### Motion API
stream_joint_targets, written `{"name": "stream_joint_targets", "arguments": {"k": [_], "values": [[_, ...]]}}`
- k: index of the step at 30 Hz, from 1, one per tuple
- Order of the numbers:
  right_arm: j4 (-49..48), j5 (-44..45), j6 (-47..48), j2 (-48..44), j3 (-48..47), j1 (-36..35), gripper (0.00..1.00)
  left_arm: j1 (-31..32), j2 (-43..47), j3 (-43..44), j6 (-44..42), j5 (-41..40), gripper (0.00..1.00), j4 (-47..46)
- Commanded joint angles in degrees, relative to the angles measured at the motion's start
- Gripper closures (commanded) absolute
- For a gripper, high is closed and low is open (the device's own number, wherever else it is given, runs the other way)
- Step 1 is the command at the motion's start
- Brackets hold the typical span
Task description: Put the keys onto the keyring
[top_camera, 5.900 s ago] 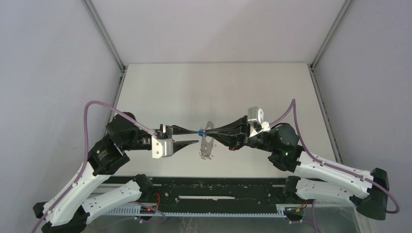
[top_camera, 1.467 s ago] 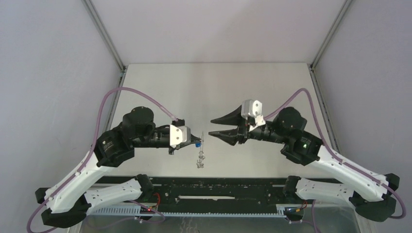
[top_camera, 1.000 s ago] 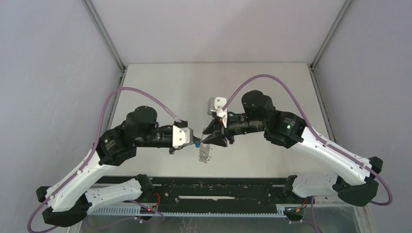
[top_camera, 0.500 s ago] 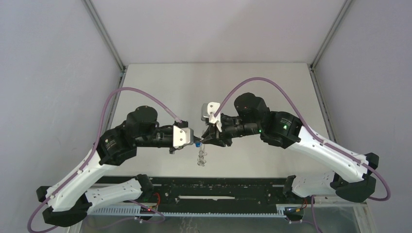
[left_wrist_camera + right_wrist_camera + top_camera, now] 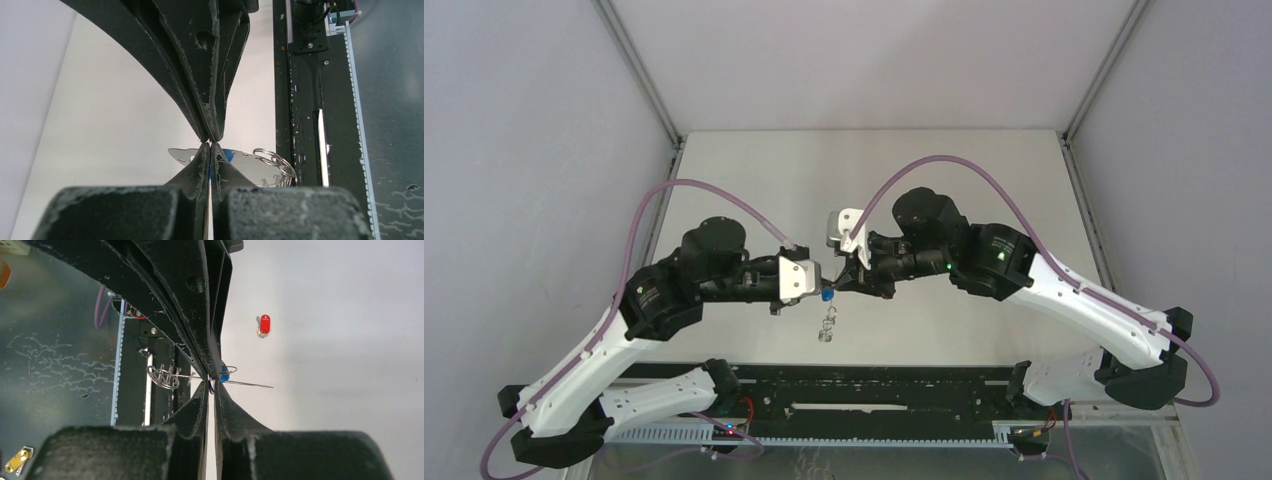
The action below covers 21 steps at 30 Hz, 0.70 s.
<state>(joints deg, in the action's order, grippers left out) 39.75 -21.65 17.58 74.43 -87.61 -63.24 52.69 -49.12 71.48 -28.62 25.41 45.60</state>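
Observation:
My left gripper (image 5: 823, 294) is shut on the blue-headed key (image 5: 825, 297), whose blue shows between its fingertips (image 5: 227, 155). The keyring (image 5: 828, 326) hangs below the key, clear of the table. It is thin shiny metal (image 5: 250, 165) with small loops (image 5: 272, 157) at one end. My right gripper (image 5: 836, 290) meets the left one tip to tip. Its jaws are closed to a thin slit on the edge-on keyring (image 5: 250, 384), right beside the blue key (image 5: 224, 374). The red-headed key (image 5: 264, 324) lies alone on the table and is hidden in the top view.
A black rail (image 5: 864, 385) runs along the near edge of the table, below the hanging loops (image 5: 165, 377). Past the rail, a small yellow object (image 5: 17, 460) lies on a dark scratched surface. Grey walls close in the table on three sides.
My right gripper has moved left onto the left gripper's tips and narrowed its jaws. The hanging keyring has swung slightly left. The left gripper stays shut and in place.

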Motion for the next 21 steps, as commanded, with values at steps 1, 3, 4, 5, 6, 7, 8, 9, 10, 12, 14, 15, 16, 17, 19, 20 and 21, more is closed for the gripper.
{"name": "stream_joint_targets", "arguments": {"k": [1, 3, 4, 5, 6, 7, 8, 9, 10, 12, 14, 15, 16, 17, 19, 20, 21], "values": [[1.5, 3.7, -0.6, 2.2, -3.7, -1.0, 0.86, 0.0, 0.6, 3.8, -1.3, 0.4, 1.00, -3.3], [1.5, 5.4, -1.2, 2.5, -3.9, -1.2, 0.81, 0.0, 0.7, 3.7, -1.5, 0.2, 1.00, -3.4], [1.1, 6.1, -1.5, 2.5, -3.7, -1.3, 0.79, 0.0, 0.7, 3.8, -1.7, 0.0, 1.00, -3.5], [0.6, 6.7, -1.8, 2.4, -3.5, -1.4, 0.77, 0.0, 0.8, 3.7, -1.6, -0.3, 1.00, -3.6], [0.0, 7.1, -2.0, 2.2, -3.1, -1.4, 0.76, 0.0, 0.9, 3.7, -1.6, -0.5, 1.00, -3.8], [-0.6, 7.0, -2.1, 1.9, -2.7, -1.5, 0.77, 0.0, 1.0, 3.6, -1.7, -0.5, 1.00, -3.9], [-1.3, 6.8, -2.4, 1.6, -2.4, -1.5, 0.78, 0.0, 1.1, 3.5, -1.7, -0.6, 1.00, -4.1], [-1.7, 6.4, -2.5, 1.4, -2.2, -1.4, 0.79, 0.0, 1.3, 3.4, -1.7, -0.5, 1.00, -4.1], [-2.0, 5.7, -2.5, 1.2, -2.0, -1.4, 0.81, 0.0, 1.3, 3.4, -1.7, -0.6, 1.00, -4.2], [-2.6, 3.8, -2.5, 0.7, -1.4, -1.2, 0.80, 0.0, 1.4, 3.3, -1.6, -0.8, 1.00, -4.4], [-3.5, 1.9, -2.4, -0.3, -0.4, -1.0, 0.74, 0.0, 1.6, 3.3, -1.5, -1.1, 1.00, -4.8], [-4.1, 1.0, -2.4, -0.9, 0.4, -0.7, 0.72, 0.0, 1.8, 3.2, -1.6, -1.3, 1.00, -5.0], [-5.1, 0.4, -2.6, -1.8, 1.3, -0.4, 0.71, 0.0, 1.8, 3.2, -1.6, -1.4, 1.00, -5.0], [-6.1, -0.3, -2.9, -2.6, 2.5, 0.1, 0.71, 0.0, 1.9, 3.3, -1.6, -1.5, 1.00, -5.0], [-7.6, -2.3, -3.6, -4.0, 3.8, 1.3, 0.73, 0.0, 2.0, 3.3, -1.5, -1.4, 1.00, -5.0], [-8.0, -3.3, -3.8, -4.4, 4.2, 1.8, 0.74, 0.0, 2.0, 3.3, -1.6, -1.3, 1.00, -5.0], [-8.4, -4.1, -4.1, -4.6, 4.5, 2.2, 0.75, 0.0, 2.0, 3.4, -1.5, -1.2, 1.00, -5.0]]}}
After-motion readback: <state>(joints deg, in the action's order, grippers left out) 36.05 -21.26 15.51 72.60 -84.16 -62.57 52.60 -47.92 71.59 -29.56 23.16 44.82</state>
